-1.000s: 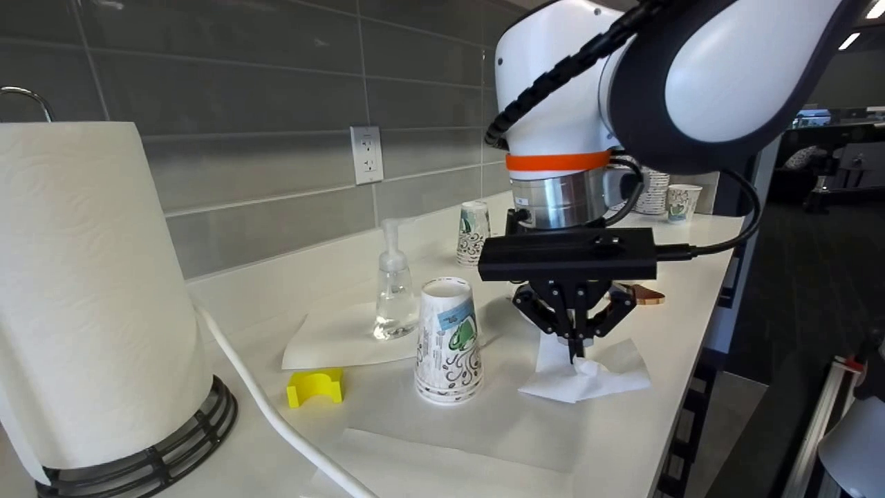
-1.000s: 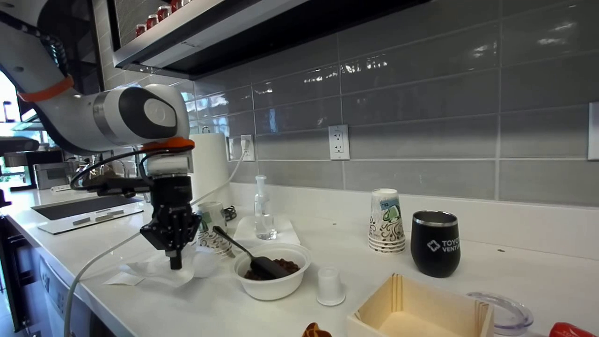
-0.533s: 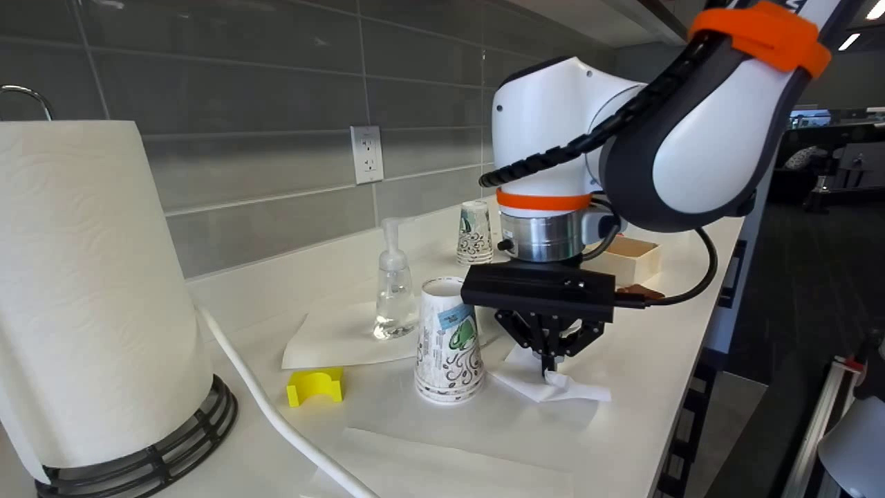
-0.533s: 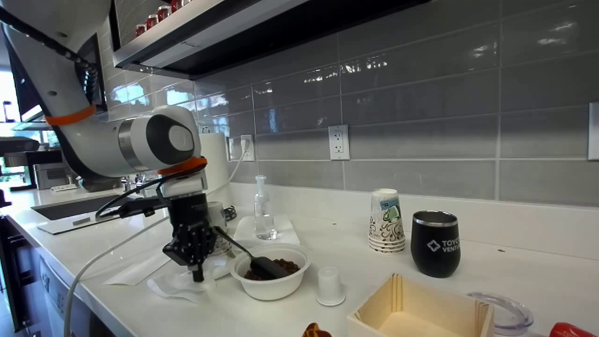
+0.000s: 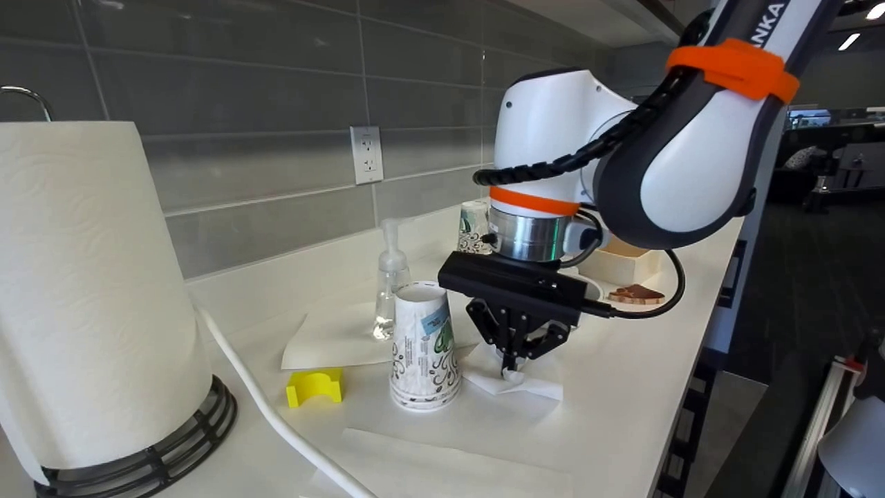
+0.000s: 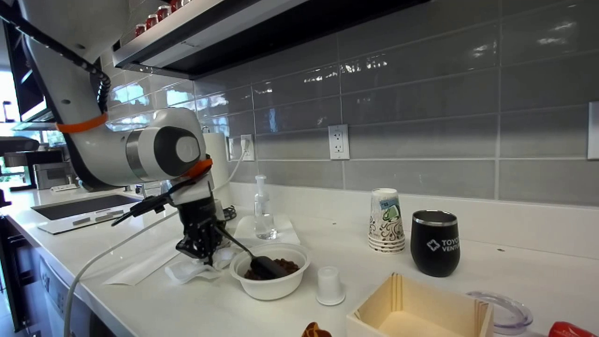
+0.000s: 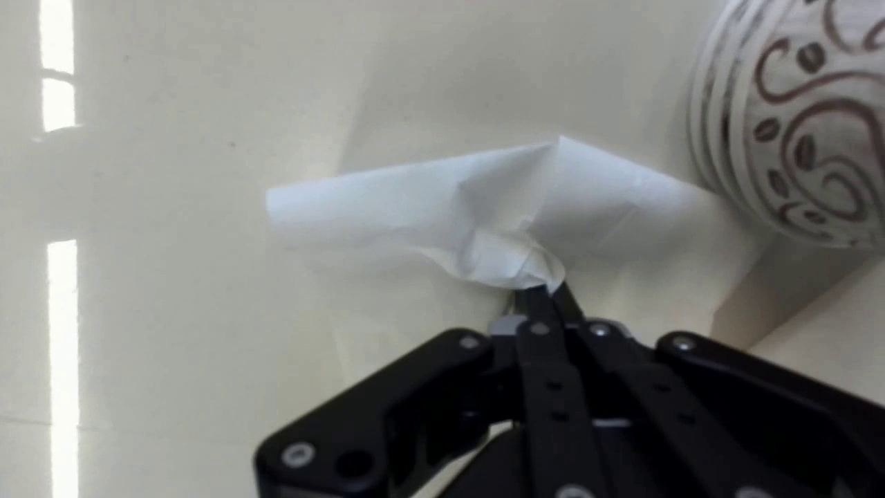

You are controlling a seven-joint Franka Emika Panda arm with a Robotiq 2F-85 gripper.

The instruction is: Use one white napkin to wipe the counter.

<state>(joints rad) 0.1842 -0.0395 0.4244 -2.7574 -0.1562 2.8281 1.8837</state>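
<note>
Nearest in an exterior view is an open-topped wooden box (image 6: 435,304), its near end cut off by the frame. Beside it lie a clear plastic lid (image 6: 505,309) and a red object (image 6: 571,330) too cropped to name. A small white cup (image 6: 330,286) stands wide end down on the table (image 6: 344,255), near a white bowl (image 6: 271,290). The bowl holds reddish-brown bits (image 6: 292,267) too small to identify; the broad head of a black utensil (image 6: 266,267) rests on them, and its handle slopes over the rim toward the jaws; whether they touch, I cannot tell. A black tumbler (image 6: 435,248), its inside mostly out of sight, stands near a stack of paper cups (image 6: 386,222), which the arm (image 5: 553,138) partly hides in an exterior view.

The jaws are pressed together, pinching a bunched tuft of the white napkin (image 7: 498,200), which lies rumpled on the table just beside a second cup stack (image 5: 423,346), wide ends down. In the wrist view that stack is cropped, and whether the napkin's end touches its base is unclear.

Farther off, a pump bottle (image 6: 263,208) with clear liquid at the bottom stands on a white paper sheet (image 6: 288,231). Beyond, the arm partly hides a paper towel roll (image 6: 217,154); farther still lies a dark sink (image 6: 86,207).
</note>
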